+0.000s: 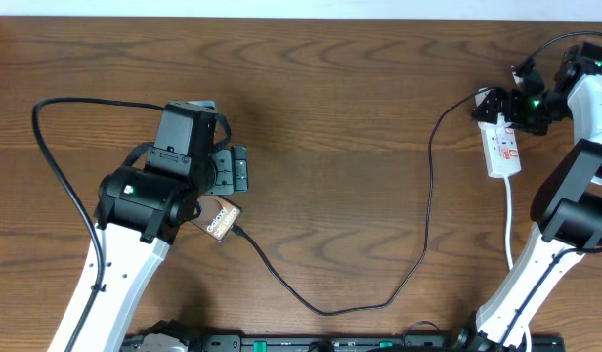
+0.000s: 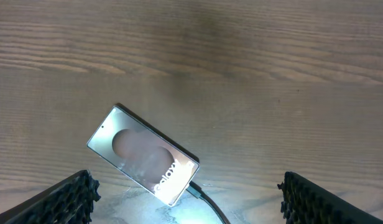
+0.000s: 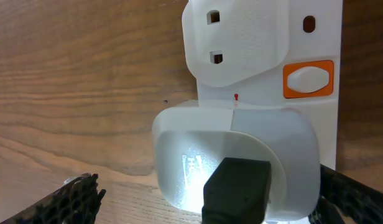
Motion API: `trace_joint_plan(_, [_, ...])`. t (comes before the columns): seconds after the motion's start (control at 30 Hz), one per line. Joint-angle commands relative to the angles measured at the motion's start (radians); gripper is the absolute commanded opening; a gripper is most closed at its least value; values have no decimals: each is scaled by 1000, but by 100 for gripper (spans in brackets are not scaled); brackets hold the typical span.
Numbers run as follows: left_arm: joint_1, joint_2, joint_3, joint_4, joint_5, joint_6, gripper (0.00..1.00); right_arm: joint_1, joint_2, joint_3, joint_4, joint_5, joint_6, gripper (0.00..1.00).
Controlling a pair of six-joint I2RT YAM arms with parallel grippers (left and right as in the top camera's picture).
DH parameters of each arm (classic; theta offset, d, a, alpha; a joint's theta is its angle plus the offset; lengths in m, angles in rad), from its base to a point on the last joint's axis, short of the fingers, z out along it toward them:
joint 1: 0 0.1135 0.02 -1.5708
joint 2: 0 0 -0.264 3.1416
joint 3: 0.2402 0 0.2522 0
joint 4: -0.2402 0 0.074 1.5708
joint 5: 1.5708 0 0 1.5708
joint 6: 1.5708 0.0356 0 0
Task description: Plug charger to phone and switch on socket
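The phone (image 2: 142,155) lies flat on the wood with its dark face and white "Galaxy" lettering up; it also shows in the overhead view (image 1: 222,218). The charger cable (image 1: 330,310) runs from the phone's lower end in a long loop to the socket (image 1: 503,149). Its plug tip (image 2: 195,190) looks seated in the phone. My left gripper (image 2: 190,210) is open well above and beside the phone, holding nothing. My right gripper (image 3: 210,200) is open, its fingers on either side of the white adapter (image 3: 235,149) plugged into the socket (image 3: 331,37).
An orange-rimmed white switch (image 3: 308,79) sits on the strip just beyond the adapter. A black USB plug (image 3: 236,190) sticks out of the adapter. The strip's white cord (image 1: 510,210) runs down past the right arm. A thick black arm cable (image 1: 57,166) loops at the left.
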Motion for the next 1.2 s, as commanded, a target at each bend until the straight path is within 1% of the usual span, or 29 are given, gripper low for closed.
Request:
trace_joint_plan(0.0, [-2, 3, 12, -4, -20, 13, 93, 22, 53, -19, -51, -40, 51, 99])
trace_joint_plan(0.27, [-2, 3, 12, -4, -20, 13, 93, 21, 53, 9, -69, -35, 55, 99])
trace_joint_plan(0.4, [-2, 3, 12, -4, -20, 13, 93, 23, 53, 8, -79, 31, 77, 99])
trace_joint_plan(0.67, [-2, 3, 12, -4, -20, 13, 93, 22, 53, 9, -97, 85, 104, 99])
trace_joint_plan(0.97, [-2, 3, 12, -4, -20, 13, 93, 23, 53, 15, -87, 79, 96, 99])
trace_joint_plan(1.07, [-2, 3, 12, -3, -20, 13, 93, 24, 53, 15, -73, 7, 31, 99])
trace_joint_plan(1.17, [-2, 3, 12, -4, -20, 13, 93, 24, 53, 15, -63, -26, 12, 99])
